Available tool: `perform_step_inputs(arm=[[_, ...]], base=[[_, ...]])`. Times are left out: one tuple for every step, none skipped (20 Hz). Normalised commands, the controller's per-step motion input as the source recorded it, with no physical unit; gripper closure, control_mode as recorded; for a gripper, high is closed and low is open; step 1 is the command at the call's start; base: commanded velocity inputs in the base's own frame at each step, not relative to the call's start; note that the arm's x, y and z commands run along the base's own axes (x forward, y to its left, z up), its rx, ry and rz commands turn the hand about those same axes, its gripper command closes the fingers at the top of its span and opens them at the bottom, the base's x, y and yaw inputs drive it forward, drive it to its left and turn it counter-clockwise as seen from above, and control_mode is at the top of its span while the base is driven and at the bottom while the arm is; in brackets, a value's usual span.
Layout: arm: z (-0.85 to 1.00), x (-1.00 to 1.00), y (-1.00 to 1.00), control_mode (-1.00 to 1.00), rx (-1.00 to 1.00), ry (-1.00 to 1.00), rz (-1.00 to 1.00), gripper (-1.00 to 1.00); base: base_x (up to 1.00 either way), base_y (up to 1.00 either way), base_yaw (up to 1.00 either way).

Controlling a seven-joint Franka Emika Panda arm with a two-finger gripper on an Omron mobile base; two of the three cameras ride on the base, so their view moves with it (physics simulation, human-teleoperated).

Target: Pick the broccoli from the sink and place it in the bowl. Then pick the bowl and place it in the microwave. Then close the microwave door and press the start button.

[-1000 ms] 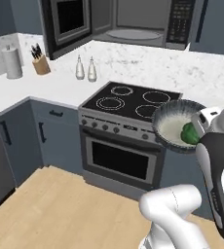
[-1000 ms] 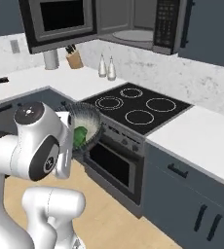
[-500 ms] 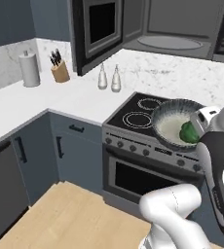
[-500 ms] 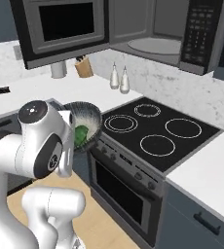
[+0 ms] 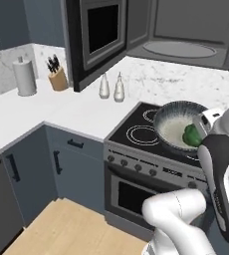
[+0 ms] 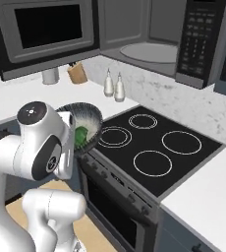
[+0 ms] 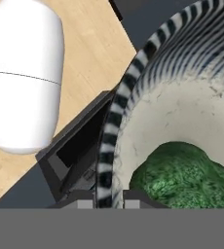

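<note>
My gripper [image 7: 109, 197] is shut on the rim of the bowl [image 7: 115, 121], one fingertip on each side of the striped wall. The bowl [image 5: 172, 124] hangs in the air in front of the stove, and the green broccoli [image 5: 190, 134] lies inside it against the side nearest the hand. From the right, the bowl [image 6: 89, 120] and broccoli [image 6: 80, 136] sit just beside my white wrist. The microwave [image 5: 186, 30] is mounted above, grey inside, and the microwave door [image 5: 99, 35] is swung wide open to the left. The sink is out of view.
A black cooktop [image 6: 154, 147] with an oven below it lies beyond the bowl. Two shakers [image 5: 111, 87], a knife block [image 5: 58, 74] and a paper towel roll [image 5: 24, 77] stand on the white counter to the left. The microwave's button panel [image 6: 201, 42] is at its right.
The whole picture has shifted: the base has moved, so the stove and the microwave now appear closer and further right. The bowl with the broccoli stays in the same grip.
</note>
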Motion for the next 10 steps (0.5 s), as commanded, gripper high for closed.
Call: perform_step_inputs(arm=[[0.0,0.0,0.0,1.0,0.0,0.0,0.0,1.0],[0.0,0.0,0.0,1.0,0.0,0.0,0.0,1.0],[0.0,0.0,0.0,1.0,0.0,0.0,0.0,1.0],[0.0,0.0,0.0,1.0,0.0,0.0,0.0,1.0],[0.0,0.0,0.0,1.0,0.0,0.0,0.0,1.0],[0.0,0.0,0.0,1.0,0.0,0.0,0.0,1.0],[0.0,0.0,0.0,1.0,0.0,0.0,0.0,1.0],[0.0,0.0,0.0,1.0,0.0,0.0,0.0,1.0],[0.0,0.0,0.0,1.0,0.0,0.0,0.0,1.0],[0.0,0.0,0.0,1.0,0.0,0.0,0.0,1.0]], base=[[0.72,0.02,-0.06],[0.87,0.0,-0.07],[0.88,0.0,-0.07],[0.86,0.0,-0.04],[0.8,-0.03,-0.04],[0.91,0.0,-0.04],[1.0,-0.02,-0.04],[0.91,-0.06,-0.03],[0.79,-0.22,0.0],[0.63,-0.24,0.0]])
